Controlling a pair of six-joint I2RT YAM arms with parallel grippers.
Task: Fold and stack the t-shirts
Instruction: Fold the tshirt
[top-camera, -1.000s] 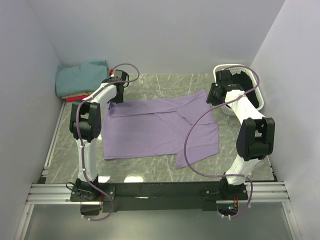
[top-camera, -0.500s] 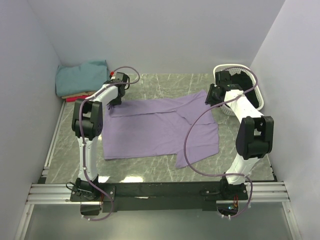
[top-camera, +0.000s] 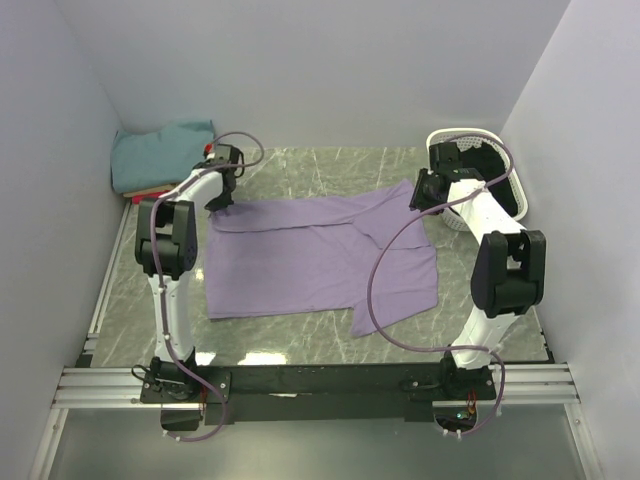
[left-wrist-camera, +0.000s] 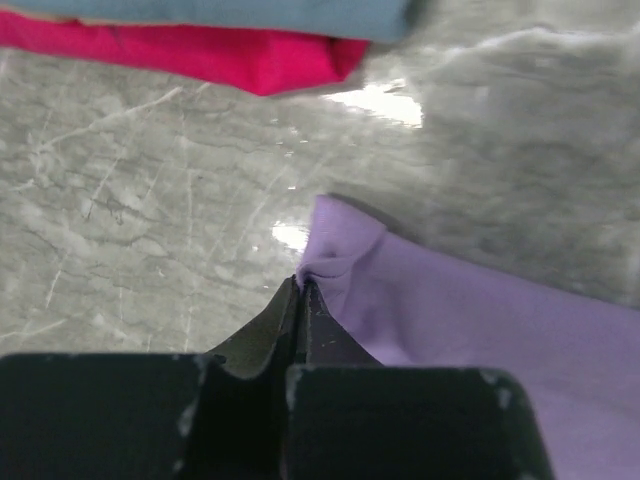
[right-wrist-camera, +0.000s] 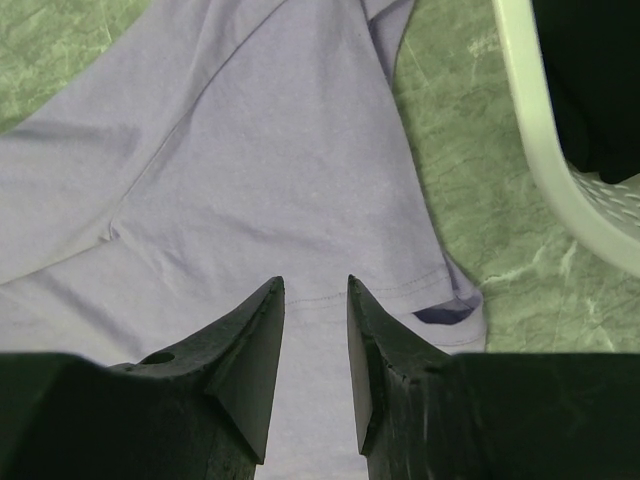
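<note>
Nothing here can be read. No print, tag or logo shows on the lavender t-shirt (top-camera: 320, 255), the folded teal t-shirt (top-camera: 160, 152) or the red t-shirt (left-wrist-camera: 200, 55), and the white basket (top-camera: 478, 131) bears no legible marking.

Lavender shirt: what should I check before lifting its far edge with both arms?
1. Grip of left gripper on lavender shirt corner: ok, shut on it.
2. Grip of right gripper on the cloth: not ok, open above it.
3. Gap between folded stack and shirt: ok.
4. Right arm's cable off the shirt: cannot tell, it loops across it from above.
5. Gap between basket and sleeve: ok.
</note>
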